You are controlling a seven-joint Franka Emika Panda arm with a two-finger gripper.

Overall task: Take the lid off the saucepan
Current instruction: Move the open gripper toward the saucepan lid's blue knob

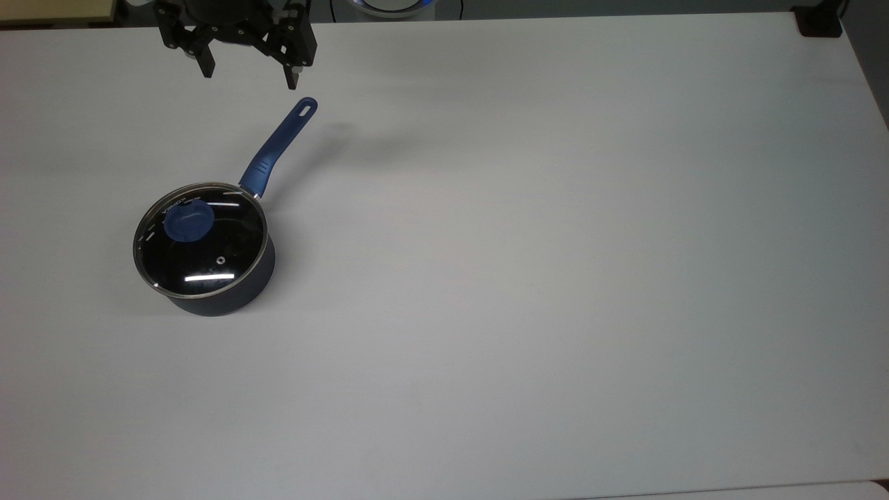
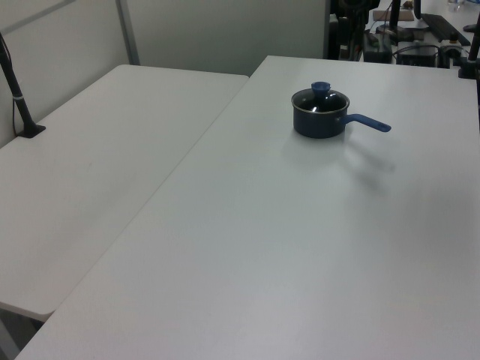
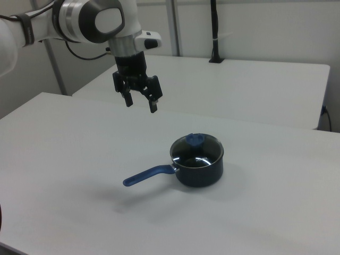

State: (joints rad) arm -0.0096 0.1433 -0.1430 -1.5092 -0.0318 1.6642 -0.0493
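One obvious grab point on this job, and it's the blue knob (image 1: 188, 222) sitting on the lid (image 1: 201, 237). The lid is resting flat on the saucepan (image 1: 226, 295), which is sitting on the white table (image 1: 555, 278) toward the top view's left, with its long blue handle (image 1: 279, 144) pointing up and to the top view's right.

The end effector (image 3: 139, 104) is hanging in the air with its fingers spread wide and nothing between them, off beyond the tip of the handle and well apart from the knob.

Handling-wise, I'm guessing the lid is glass with a metal rim, so stiff, fairly light, and not something you'd want to drop or knock against the pot. The glass is throwing glare in the top view, so it's probably slick, and trying to pinch the rim looks like a bad idea. The knob is rounded and stands proud of the glass, so closing the fingers around it from above seems the safest bet. The pot itself looks small, so a straight vertical lift should be keeping it from dragging sideways.
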